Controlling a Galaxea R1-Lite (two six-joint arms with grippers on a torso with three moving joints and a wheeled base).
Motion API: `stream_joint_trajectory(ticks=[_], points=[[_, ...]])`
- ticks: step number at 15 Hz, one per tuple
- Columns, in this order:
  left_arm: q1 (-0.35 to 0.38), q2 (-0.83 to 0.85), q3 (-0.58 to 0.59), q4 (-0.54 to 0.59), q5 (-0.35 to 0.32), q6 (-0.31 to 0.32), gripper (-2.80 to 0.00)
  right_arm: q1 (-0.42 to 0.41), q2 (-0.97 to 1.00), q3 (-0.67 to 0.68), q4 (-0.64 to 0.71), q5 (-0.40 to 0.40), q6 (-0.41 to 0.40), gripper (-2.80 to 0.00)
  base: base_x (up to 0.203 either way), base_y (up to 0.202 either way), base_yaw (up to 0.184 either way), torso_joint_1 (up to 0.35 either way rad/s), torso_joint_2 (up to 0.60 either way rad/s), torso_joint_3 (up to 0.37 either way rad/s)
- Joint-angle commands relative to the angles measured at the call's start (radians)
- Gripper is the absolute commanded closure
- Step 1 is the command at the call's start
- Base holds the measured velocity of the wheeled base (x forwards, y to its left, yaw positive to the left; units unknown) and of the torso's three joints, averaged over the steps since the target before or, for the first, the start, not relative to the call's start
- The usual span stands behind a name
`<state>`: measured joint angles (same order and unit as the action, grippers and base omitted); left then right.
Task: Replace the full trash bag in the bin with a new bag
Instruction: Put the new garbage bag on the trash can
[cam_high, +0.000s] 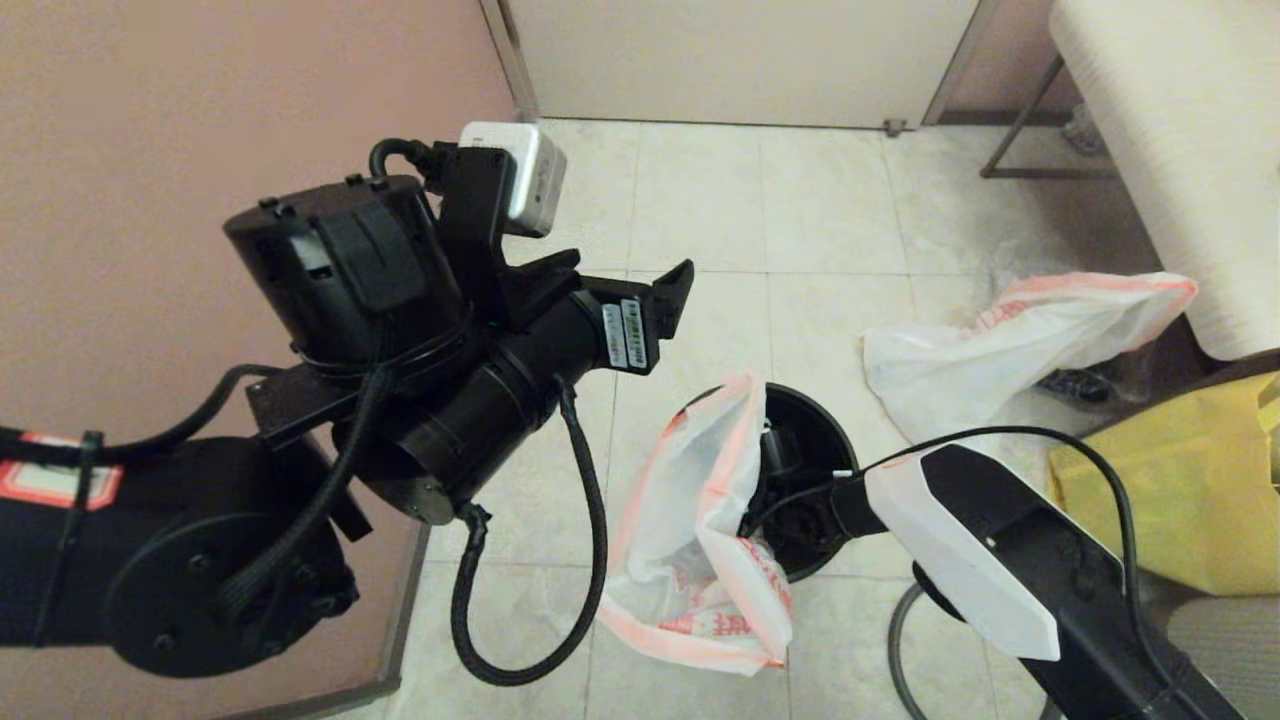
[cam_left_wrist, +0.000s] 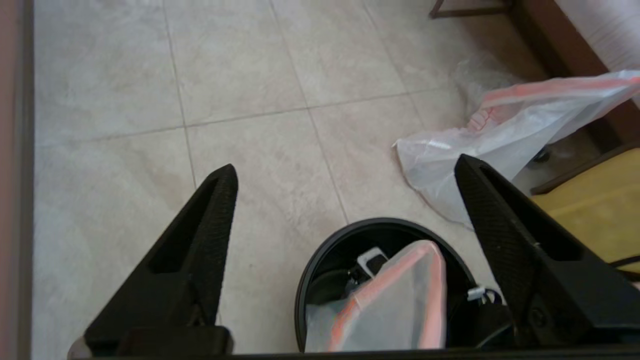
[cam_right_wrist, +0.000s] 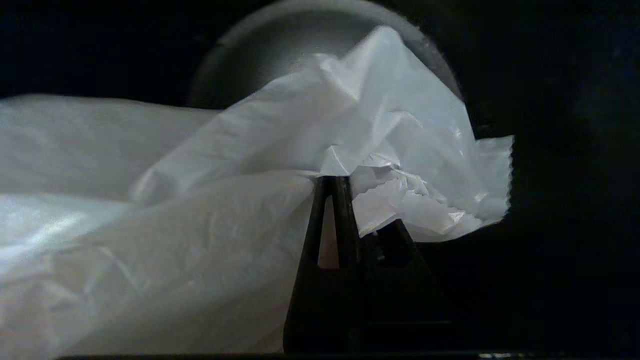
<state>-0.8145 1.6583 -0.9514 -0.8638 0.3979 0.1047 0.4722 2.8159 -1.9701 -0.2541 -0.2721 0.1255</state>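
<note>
Head view: bin (cam_high: 800, 420) on the floor tiles, the new bag (cam_high: 690, 530) draped half in, half over its near rim; the full trash bag (cam_high: 1010, 345) already out, lying well apart by the yellow fabric bag (cam_high: 1180, 500); right gripper (cam_high: 775, 515) reaching down inside the bin.

Left wrist view: left gripper (cam_left_wrist: 345, 185) raised above the bin (cam_left_wrist: 320, 260), fingers wide apart, holding nothing.

Right wrist view: right gripper (cam_right_wrist: 334, 182) pinched together on the new bag's (cam_right_wrist: 240, 200) film inside the dark bin; judged remaining: seating the bag and folding its mouth over the rim.

Yellow fabric bag (cam_high: 1190, 490) at right, pale tiled floor (cam_high: 760, 200), pink wall (cam_high: 150, 150), white door (cam_high: 740, 55)
</note>
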Motion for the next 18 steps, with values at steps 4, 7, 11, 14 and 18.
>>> stream_joint_trajectory(ticks=[4,7,11,14,18], points=[[-0.002,0.032,-0.007,-0.007,0.001,0.0,-2.8,-0.047,0.034,-0.006,-0.079,-0.001,-0.021,0.0,0.0,0.0,0.0,0.0,0.0,0.0],[-0.003,0.031,-0.006,-0.007,0.001,0.0,-2.8,-0.044,-0.024,0.009,-0.073,-0.005,-0.008,-2.8,0.0,0.0,0.0,0.0,0.0,0.0],[-0.034,0.021,0.011,-0.002,0.005,0.006,-2.8,0.013,-0.225,0.176,-0.027,0.001,0.132,-2.8,0.0,0.0,0.0,0.0,0.0,0.0],[-0.055,0.005,0.032,0.018,0.008,0.009,-2.8,0.039,-0.381,0.393,0.018,0.013,0.227,-2.8,0.0,0.0,0.0,0.0,0.0,0.0],[-0.072,-0.006,0.036,0.026,0.009,0.009,-2.8,0.041,-0.538,0.577,0.027,-0.001,0.254,-2.8,0.0,0.0,0.0,0.0,0.0,0.0]])
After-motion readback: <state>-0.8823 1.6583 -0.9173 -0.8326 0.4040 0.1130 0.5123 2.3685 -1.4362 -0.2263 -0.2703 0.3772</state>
